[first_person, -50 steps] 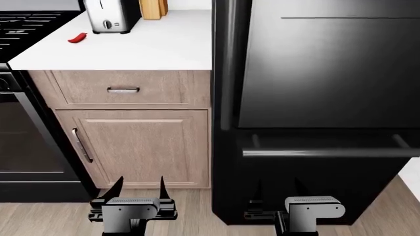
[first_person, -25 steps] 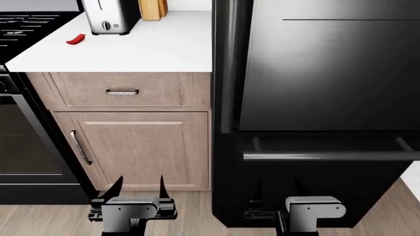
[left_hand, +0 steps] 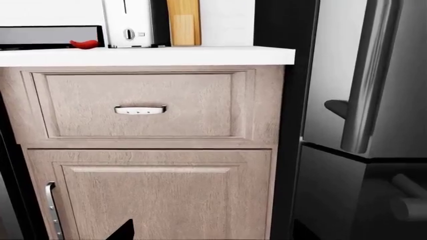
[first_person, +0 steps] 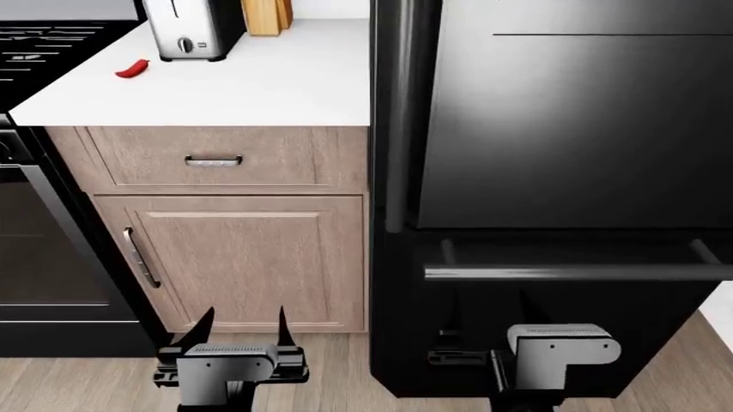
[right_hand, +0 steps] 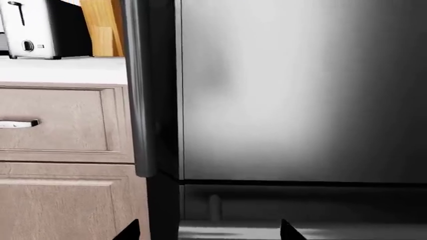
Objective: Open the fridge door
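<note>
Scanning left to right in the head view: stove edge, white counter with toaster and a red pepper, wood cabinet door, then the fridge door filling the upper right, shut.

Left gripper sits low in front of the cabinet, fingers spread, holding nothing. Right gripper is low in front of the lower drawer; its fingers are dark against the black front, and judging by the two tips at the edge of the right wrist view they stand apart and empty. Neither touches the fridge.

Handling guess: big rigid panel, heavy, probably a seal to break; glossy face gives no grip. Take the vertical bar handle on the door's left edge, near its lower end, and pull along the hinge arc.

View differences: the left wrist view shows the handle standing off the door on a bracket, so there is room for a finger behind it. The right wrist view shows the bar's bottom end just above the drawer seam. The head view alone shows both grippers.
</note>
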Available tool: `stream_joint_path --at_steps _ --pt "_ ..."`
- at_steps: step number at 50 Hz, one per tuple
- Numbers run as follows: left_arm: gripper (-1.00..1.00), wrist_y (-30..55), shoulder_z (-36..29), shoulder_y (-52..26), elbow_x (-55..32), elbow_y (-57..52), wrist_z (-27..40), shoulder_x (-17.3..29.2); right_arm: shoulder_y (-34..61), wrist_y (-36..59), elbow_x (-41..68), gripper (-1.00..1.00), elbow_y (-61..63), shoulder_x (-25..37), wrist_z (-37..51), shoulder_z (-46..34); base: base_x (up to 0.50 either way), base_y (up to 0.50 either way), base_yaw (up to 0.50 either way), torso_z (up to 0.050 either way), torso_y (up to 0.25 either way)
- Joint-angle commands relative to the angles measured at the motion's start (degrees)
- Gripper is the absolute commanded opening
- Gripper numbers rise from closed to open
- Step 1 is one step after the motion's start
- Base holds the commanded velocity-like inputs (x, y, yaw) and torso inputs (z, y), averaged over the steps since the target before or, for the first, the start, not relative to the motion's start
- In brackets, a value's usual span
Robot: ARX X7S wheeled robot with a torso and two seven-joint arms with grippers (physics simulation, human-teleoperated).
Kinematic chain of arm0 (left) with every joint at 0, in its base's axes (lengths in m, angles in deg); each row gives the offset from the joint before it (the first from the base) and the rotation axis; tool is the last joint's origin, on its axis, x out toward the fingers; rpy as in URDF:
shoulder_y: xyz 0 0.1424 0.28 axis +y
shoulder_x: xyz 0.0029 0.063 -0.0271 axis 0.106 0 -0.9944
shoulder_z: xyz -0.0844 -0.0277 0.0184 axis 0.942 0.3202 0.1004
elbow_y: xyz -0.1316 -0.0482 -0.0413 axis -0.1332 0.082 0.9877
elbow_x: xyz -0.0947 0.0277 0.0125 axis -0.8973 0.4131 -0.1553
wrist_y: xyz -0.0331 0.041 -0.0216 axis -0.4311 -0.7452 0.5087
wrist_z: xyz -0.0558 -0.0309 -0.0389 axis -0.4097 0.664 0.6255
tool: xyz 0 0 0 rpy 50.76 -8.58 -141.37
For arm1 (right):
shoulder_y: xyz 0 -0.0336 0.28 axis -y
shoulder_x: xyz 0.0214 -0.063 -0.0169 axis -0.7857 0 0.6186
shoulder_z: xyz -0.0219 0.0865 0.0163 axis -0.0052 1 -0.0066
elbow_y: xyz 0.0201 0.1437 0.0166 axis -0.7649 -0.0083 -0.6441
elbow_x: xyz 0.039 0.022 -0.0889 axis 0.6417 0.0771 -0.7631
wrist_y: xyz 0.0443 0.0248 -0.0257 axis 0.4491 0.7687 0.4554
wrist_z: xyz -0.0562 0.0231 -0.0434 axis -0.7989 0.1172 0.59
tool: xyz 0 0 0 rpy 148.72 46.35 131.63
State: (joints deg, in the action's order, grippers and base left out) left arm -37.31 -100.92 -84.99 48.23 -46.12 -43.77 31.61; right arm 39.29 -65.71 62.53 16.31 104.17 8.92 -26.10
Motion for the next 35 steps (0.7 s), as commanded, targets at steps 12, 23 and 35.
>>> stream_joint_path --at_steps 12,23,35 --pt "1.0 0.7 -0.54 -0.3 -0.51 -0.38 0.56 0.55 19.6 30.28 7.39 1.0 14.86 1.54 1.47 -0.74 0.0 0.0 0.0 0.0 0.0" --pt "1.0 0.08 -0.86 -0.48 -0.53 0.45 0.84 0.52 30.78 37.37 10.26 1.0 10.36 -0.66 -1.12 -3.15 0.0 0.0 0.0 0.0 0.0" --pt "1.0 -0.1 -1.2 -0.49 -0.62 0.59 1.22 0.62 40.81 39.04 11.52 1.0 1.5 -4.09 -3.35 -4.2 0.0 0.0 0.0 0.0 0.0"
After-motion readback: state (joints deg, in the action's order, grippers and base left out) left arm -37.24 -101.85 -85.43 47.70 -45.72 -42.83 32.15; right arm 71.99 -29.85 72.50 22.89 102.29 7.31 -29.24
